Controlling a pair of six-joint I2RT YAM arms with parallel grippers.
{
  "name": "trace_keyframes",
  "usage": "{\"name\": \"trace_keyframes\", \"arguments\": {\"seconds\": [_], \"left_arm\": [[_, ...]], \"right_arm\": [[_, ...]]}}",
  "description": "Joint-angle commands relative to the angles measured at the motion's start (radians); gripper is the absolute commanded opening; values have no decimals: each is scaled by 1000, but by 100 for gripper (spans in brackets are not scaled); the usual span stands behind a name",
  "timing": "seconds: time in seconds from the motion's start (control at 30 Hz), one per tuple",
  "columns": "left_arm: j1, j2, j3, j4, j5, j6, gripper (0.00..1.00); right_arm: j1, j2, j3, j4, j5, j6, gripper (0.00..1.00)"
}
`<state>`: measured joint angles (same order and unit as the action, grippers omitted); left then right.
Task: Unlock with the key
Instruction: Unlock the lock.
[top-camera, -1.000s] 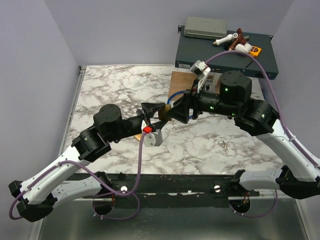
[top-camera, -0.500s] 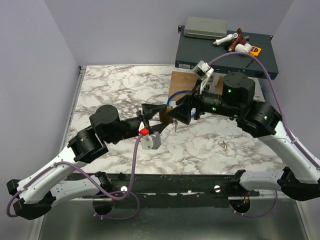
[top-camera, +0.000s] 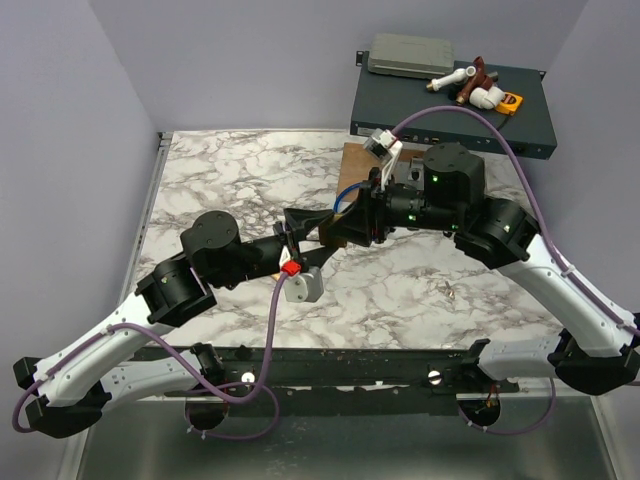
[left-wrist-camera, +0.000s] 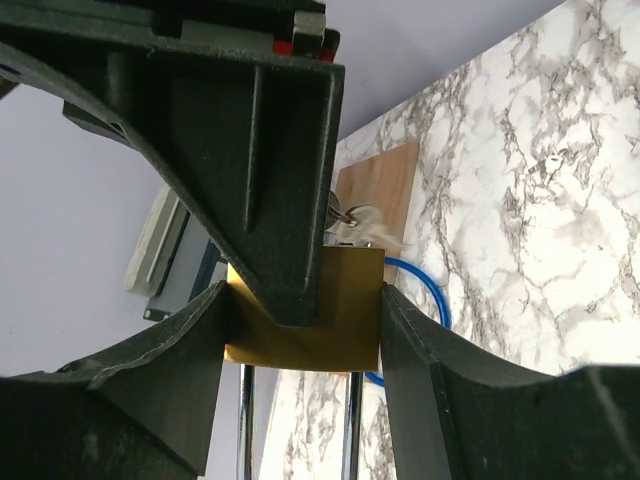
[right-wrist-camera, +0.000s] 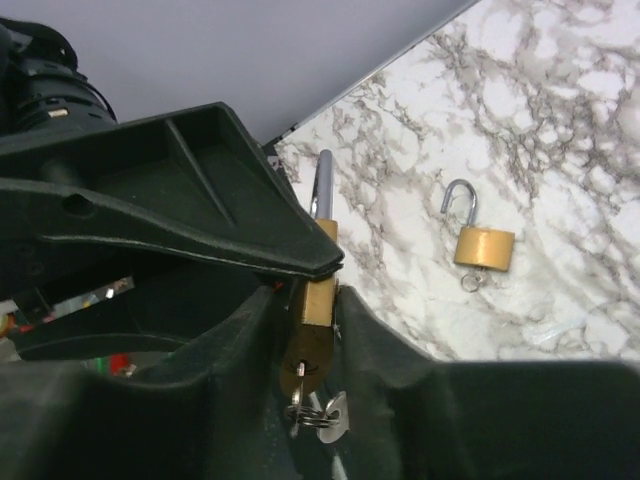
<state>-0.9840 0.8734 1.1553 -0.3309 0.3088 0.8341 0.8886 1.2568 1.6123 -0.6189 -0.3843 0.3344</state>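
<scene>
The black two-finger left gripper (left-wrist-camera: 305, 335) is clamped on the narrow edges of the square-bodied brass padlock (left-wrist-camera: 345, 315), held in the air at the middle of the overhead view. The lock's twin silver shackle legs (left-wrist-camera: 350, 430) run down between the fingers toward the bottom of the left wrist frame. The slim silvery-grey metal key (left-wrist-camera: 360, 224), with its small ring, sits at the lock's far end, just right of centre there. In the right wrist view it lies at the bottom centre.

The black right gripper (right-wrist-camera: 312, 300) reaches past the key, one finger along each flat brass face. Its fingers are close together, but I cannot tell whether they press on the lock, on the key, or on neither.

That reach is the main risk: a wrist roll from here would likely twist the whole lock against the left grip rather than turn the key. The lock could then swivel or slip out. The two claws also overlap tightly and could jam against each other. The shackle, boxed in between the left fingers, may have little room to spring free.

A second brass padlock (right-wrist-camera: 484, 246), its shackle already open, lies on the white marble table (right-wrist-camera: 570, 110) at the right of the right wrist frame.

Compared with half a second ago, the right arm has pushed leftward in the overhead view, closing over the left claw. The key that dangled visibly below the grippers is now covered. The left arm is about where it was.
</scene>
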Motion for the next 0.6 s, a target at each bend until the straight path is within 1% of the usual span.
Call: {"name": "trace_keyframes", "arguments": {"seconds": [0.0, 0.03, 0.07, 0.1, 0.13, 0.17, 0.2, 0.3, 0.37, 0.47, 0.53, 0.57], "left_arm": [[-5, -13, 43, 108, -26, 7, 0], [-5, -11, 46, 108, -21, -15, 0], [-6, -9, 54, 100, -16, -37, 18], [-5, -6, 64, 93, -11, -71, 43], [-5, 0, 76, 78, -7, -107, 73], [-5, 4, 96, 52, 2, -142, 88], [-4, 10, 115, 22, 14, -178, 98], [25, 25, 178, -75, 105, -324, 99], [54, 43, 220, -167, 195, -417, 99], [147, 66, 246, -258, 431, -518, 98], [214, 81, 239, -297, 588, -550, 98], [242, 90, 236, -318, 642, -555, 99]], "right_arm": [[3, 10, 2, 13, -66, 7, 16], [3, 10, 10, 11, -67, 1, 3], [4, 9, 16, 11, -65, -4, 1], [3, 4, 19, 13, -67, -13, 1], [3, -1, 24, 12, -69, -24, 1], [3, -7, 29, 5, -70, -36, 1], [4, -8, 40, -8, -80, -57, 1], [4, -10, 69, -55, -101, -112, 1], [3, -8, 87, -87, -116, -151, 1], [3, -2, 113, -124, -146, -202, 1], [3, 10, 133, -149, -157, -227, 1], [3, 19, 145, -167, -169, -243, 1]]}}
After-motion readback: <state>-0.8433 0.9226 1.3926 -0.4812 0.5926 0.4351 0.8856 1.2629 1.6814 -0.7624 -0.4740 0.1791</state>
